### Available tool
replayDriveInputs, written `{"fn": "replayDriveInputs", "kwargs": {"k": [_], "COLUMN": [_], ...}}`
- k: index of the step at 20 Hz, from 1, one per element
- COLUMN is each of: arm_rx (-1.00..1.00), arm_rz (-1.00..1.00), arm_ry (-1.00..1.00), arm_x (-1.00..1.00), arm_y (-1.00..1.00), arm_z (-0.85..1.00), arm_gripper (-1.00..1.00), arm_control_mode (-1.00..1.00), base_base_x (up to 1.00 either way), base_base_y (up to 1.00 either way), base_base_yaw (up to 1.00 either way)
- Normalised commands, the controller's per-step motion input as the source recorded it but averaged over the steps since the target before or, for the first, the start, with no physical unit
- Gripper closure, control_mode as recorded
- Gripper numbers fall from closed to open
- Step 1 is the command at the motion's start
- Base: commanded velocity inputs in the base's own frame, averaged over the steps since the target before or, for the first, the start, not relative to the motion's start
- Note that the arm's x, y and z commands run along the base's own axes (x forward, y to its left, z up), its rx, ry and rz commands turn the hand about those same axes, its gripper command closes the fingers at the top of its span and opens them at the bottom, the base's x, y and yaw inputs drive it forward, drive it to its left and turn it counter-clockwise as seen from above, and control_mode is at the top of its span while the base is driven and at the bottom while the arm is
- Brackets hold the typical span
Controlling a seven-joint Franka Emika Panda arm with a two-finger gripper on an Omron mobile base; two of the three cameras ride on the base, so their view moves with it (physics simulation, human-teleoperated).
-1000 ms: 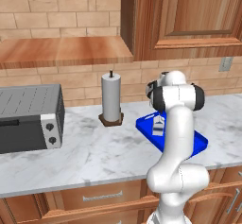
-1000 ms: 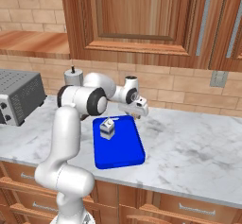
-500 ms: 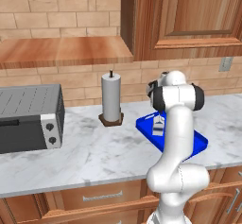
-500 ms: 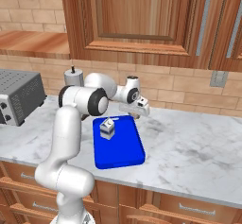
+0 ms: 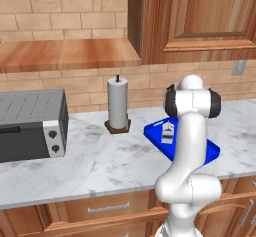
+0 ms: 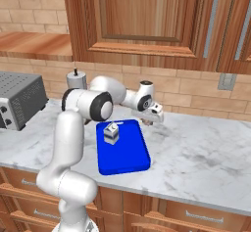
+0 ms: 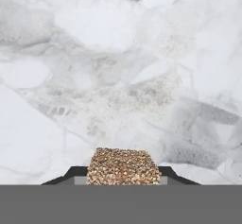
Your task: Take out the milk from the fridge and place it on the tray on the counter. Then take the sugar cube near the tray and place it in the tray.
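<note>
Pinching the sugar cube (image 7: 123,167) between closed jaws, the gripper (image 6: 147,122) sits low over the counter (image 6: 206,152), just beyond the tray's (image 6: 122,157) far right corner; milk (image 6: 112,133) stands inside

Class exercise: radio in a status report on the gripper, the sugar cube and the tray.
Gripper shut on sugar cube, just past tray's far corner. Milk upright on tray. Nothing blocking the way.
</note>
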Motion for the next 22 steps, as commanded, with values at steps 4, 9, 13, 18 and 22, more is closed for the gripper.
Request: {"fn": "replayDriveInputs", "kwargs": {"k": [4, 9, 13, 18, 22], "arm_rx": [0.07, 0.00, 0.00, 0.00, 0.01], "arm_rz": [0.00, 0.00, 0.00, 0.00, 0.00], "arm_ry": [-0.22, -0.17, -0.14, -0.12, -0.07], "arm_x": [-0.85, -1.00, -1.00, -1.00, -1.00], "arm_y": [-0.47, -0.09, -0.08, -0.09, 0.04], "arm_z": [0.35, 0.26, 0.38, 0.70, 0.92], "arm_gripper": [1.00, 1.00, 1.00, 1.00, 1.00], "arm_control_mode": [-1.00, -1.00, -1.00, -1.00, -1.00], "base_base_x": [0.00, 0.00, 0.00, 0.00, 0.00], "base_base_y": [0.00, 0.00, 0.00, 0.00, 0.00], "base_base_yaw": [0.00, 0.00, 0.00, 0.00, 0.00]}}
